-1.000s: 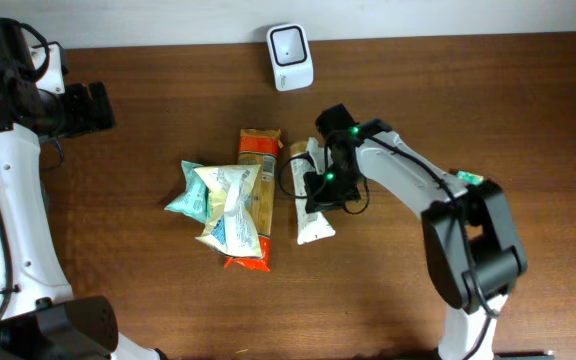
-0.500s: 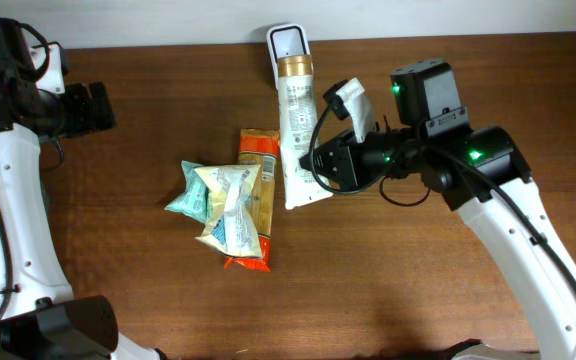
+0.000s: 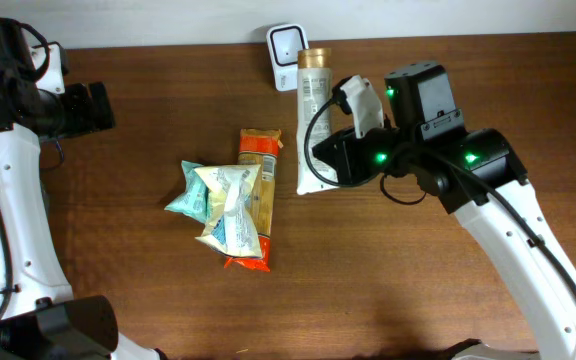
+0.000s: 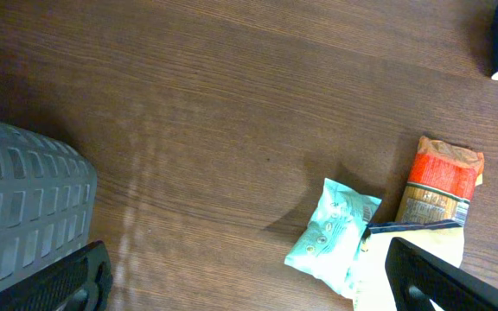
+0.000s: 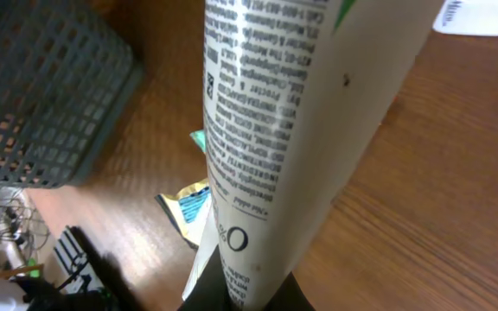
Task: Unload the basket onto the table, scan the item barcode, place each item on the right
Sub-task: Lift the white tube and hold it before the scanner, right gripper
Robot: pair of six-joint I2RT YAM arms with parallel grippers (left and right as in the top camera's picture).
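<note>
Reaching forward, right arm (image 3: 488, 195) holds tube (image 3: 313, 120), cap beside scanner (image 3: 286, 42).

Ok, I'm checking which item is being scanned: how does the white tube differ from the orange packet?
The white tube is held above the table by the right gripper; the orange packet lies on it, untouched. The tube's gold-capped end is beside the white scanner; the packet sits farther from it. The tube is clear of other items; the packet is partly under pale snack bags. Both are long and narrow.
</note>
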